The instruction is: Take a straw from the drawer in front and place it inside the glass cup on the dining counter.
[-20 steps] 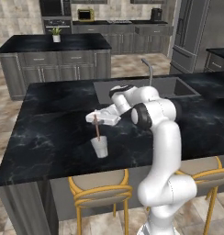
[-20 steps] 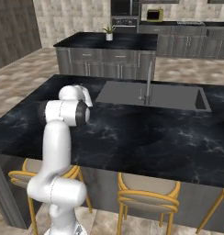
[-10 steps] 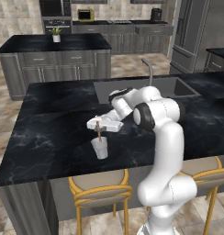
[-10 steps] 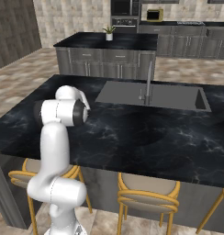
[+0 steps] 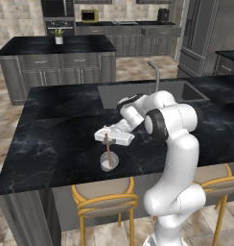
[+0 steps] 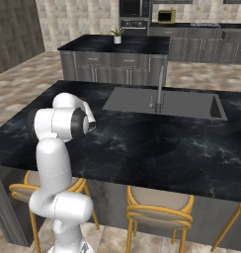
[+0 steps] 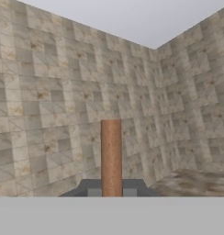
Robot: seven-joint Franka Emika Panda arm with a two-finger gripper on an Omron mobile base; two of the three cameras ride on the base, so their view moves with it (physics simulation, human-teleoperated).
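My gripper is shut on the straw, a thin orange-brown stick that hangs upright from the fingers. Its lower end stands inside the glass cup, a small whitish tumbler on the dining counter near its front edge. The hand lies level just above the cup's rim. In the hand view the straw rises between the two dark fingertips of the gripper. Far back, a drawer juts out of the rear cabinets.
A sink with a tall faucet is set into the counter behind the arm. Yellow stools stand under the front edge. A second black island with a potted plant sits farther back.
The hand has come down a little with the straw, so the straw's lower end now sits deeper in the cup. The gripper stays shut.
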